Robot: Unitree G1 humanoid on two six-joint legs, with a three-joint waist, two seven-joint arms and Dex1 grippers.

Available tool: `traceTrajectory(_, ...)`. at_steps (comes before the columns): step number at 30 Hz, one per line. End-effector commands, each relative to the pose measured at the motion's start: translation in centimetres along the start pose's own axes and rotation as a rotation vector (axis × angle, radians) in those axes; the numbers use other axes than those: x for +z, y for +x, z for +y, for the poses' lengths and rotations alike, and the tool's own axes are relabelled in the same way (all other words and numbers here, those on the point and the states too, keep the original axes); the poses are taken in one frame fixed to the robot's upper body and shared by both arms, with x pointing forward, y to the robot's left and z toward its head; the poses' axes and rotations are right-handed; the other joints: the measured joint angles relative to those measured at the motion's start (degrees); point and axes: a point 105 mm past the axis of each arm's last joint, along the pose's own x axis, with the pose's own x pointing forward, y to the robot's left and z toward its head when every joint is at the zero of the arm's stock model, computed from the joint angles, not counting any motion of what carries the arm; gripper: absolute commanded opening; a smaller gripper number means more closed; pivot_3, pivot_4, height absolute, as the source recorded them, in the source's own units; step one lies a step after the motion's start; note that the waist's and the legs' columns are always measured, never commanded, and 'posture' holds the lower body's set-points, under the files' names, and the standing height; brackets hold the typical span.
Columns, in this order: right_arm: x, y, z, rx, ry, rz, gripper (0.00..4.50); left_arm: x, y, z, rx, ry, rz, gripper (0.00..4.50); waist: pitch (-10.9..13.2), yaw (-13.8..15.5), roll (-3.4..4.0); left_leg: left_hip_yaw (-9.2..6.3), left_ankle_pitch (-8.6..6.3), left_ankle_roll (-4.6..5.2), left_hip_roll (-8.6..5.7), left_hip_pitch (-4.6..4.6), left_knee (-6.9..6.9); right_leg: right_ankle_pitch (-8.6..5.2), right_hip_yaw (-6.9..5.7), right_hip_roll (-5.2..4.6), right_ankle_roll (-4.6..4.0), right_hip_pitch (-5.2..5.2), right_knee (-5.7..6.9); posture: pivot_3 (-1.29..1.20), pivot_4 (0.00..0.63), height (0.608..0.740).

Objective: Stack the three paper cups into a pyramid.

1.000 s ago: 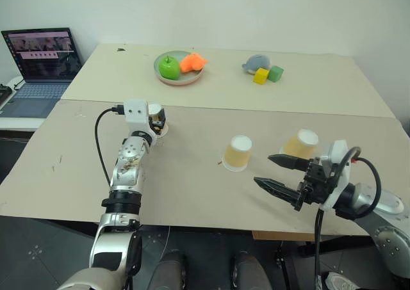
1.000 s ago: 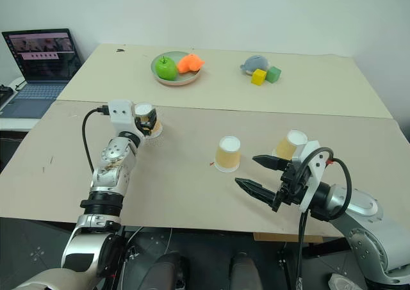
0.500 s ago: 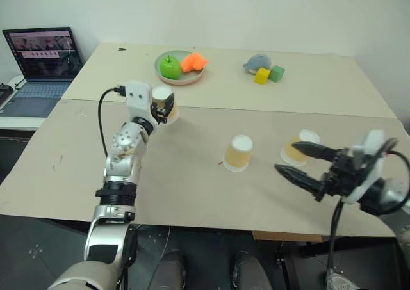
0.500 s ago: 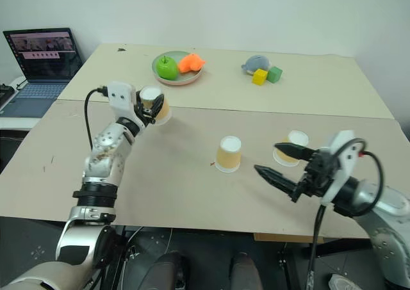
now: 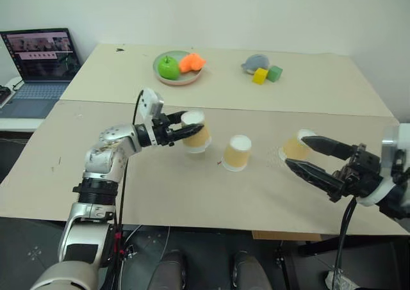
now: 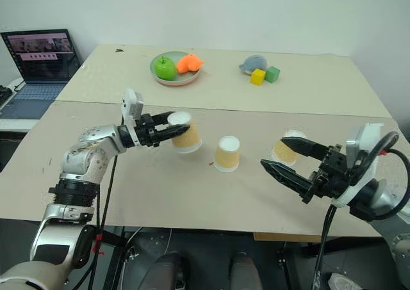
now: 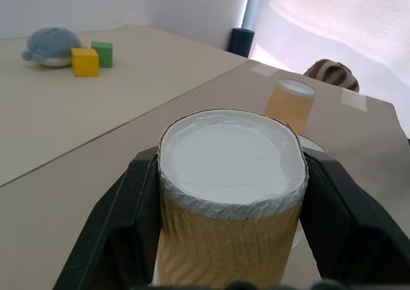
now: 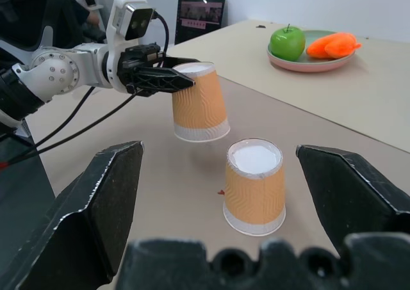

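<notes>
Left end effector (image 5: 184, 131) grips cup (image 5: 197, 132) (airborne).

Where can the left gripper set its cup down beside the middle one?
The table is bare between the held cup and the middle cup. It is roomier between the middle cup and the right cup, which stands between the open right gripper's fingers.
</notes>
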Motion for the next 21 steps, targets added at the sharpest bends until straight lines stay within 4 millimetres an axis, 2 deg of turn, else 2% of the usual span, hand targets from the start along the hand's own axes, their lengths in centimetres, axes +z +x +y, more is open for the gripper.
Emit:
traceTrajectory(1, 0.5, 0.2, 0.4, 0.006, -0.045, -0.010, 4.50, 0.3, 1.1, -0.9, -0.079, 0.081, 0.017, 2.73, 0.0, 0.0, 0.00, 0.00, 0.00, 0.00, 0.00, 0.00, 0.00, 0.00, 0.00, 0.00, 0.00, 0.00, 0.00, 0.00, 0.150, 0.678)
traceTrajectory(4, 0.6, 0.2, 0.4, -0.002, -0.050, -0.013, 4.50, -0.7, 1.6, -0.9, -0.097, 0.095, 0.044, 2.73, 0.0, 0.0, 0.00, 0.00, 0.00, 0.00, 0.00, 0.00, 0.00, 0.00, 0.00, 0.00, 0.00, 0.02, 0.00, 0.00, 0.150, 0.678)
traceTrajectory(21, 1.0, -0.2, 0.2, -0.043, -0.072, -0.023, 4.50, -2.7, 3.5, -0.6, -0.148, 0.125, 0.085, 2.73, 0.0, 0.0, -0.01, 0.00, -0.01, 0.02, 0.00, -0.01, 0.00, 0.00, -0.01, 0.00, 0.00, 0.01, -0.02, 0.00, 0.150, 0.678)
